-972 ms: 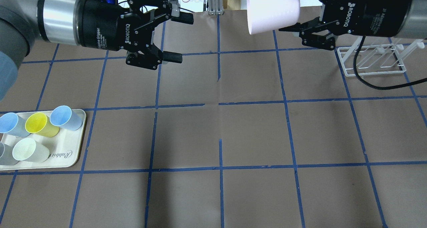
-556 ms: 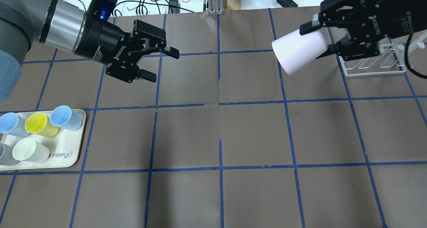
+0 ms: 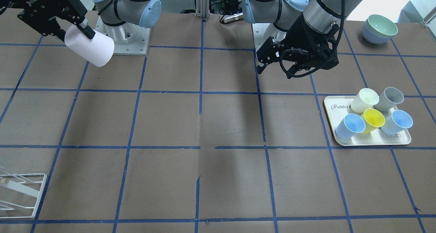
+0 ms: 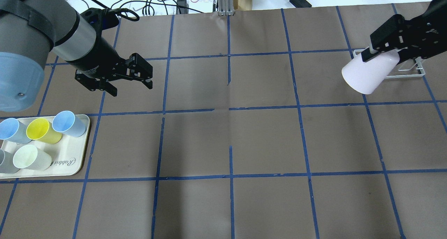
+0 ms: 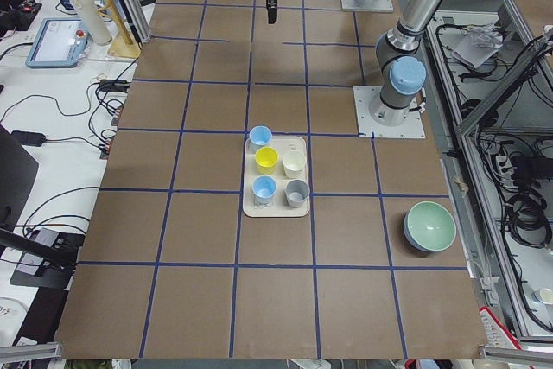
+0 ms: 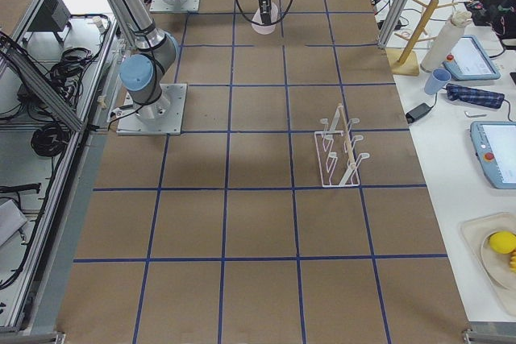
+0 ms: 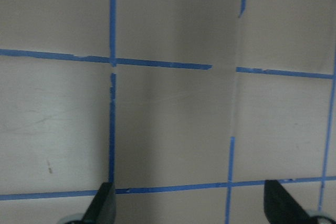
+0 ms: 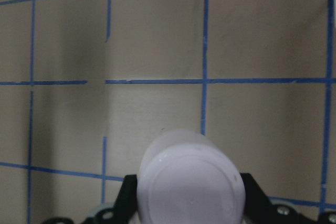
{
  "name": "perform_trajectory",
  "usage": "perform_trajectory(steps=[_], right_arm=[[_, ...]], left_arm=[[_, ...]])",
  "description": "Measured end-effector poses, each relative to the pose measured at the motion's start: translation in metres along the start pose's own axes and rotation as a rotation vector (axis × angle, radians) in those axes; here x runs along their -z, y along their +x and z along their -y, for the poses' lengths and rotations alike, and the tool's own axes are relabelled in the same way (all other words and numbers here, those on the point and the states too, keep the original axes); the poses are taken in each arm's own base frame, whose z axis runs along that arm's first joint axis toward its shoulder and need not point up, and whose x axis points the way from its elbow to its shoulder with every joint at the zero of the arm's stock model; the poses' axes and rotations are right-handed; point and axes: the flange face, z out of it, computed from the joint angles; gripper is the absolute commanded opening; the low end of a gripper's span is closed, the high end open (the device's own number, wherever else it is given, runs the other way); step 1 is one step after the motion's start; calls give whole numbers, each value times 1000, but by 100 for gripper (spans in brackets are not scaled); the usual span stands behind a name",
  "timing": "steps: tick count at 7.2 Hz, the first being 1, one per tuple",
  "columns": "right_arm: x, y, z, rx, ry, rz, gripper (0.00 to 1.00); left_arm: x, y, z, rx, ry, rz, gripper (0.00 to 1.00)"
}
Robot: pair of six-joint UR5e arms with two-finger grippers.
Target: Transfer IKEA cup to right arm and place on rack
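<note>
The pale pink IKEA cup (image 4: 366, 73) is held in my right gripper (image 4: 379, 62), which is shut on its narrow base end. The cup is tilted in the air, mouth pointing away from the gripper, high above the table and still well short of the white wire rack (image 4: 417, 68). It also shows in the front view (image 3: 90, 48) and, base towards the camera, in the right wrist view (image 8: 191, 182). The rack stands alone in the right side view (image 6: 340, 155). My left gripper (image 4: 131, 87) is open and empty above the table's left half, its fingertips (image 7: 105, 205) wide apart.
A cream tray (image 4: 75, 162) with several blue, yellow and pale cups lies at the near left. Stacked bowls (image 3: 379, 28) sit beyond it on the left arm's side. Cables and stands line the table's far edge.
My right gripper has carried the pink cup to the right and down, towards the rack. My left gripper, still open, has drawn back left and nearer the tray.
</note>
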Motion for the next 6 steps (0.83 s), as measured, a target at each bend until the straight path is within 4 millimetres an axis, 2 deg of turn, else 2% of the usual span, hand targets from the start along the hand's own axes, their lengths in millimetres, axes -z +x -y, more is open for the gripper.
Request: perform_trajectory(steps=[2, 4, 6], right_arm=[[-8, 26, 26, 62, 58, -142, 4], [-39, 59, 69, 78, 110, -212, 4], [-64, 97, 92, 56, 129, -232, 4]], left_arm=[[13, 10, 11, 4, 32, 49, 100], [22, 18, 26, -5, 41, 72, 100], [29, 21, 34, -12, 49, 103, 100]])
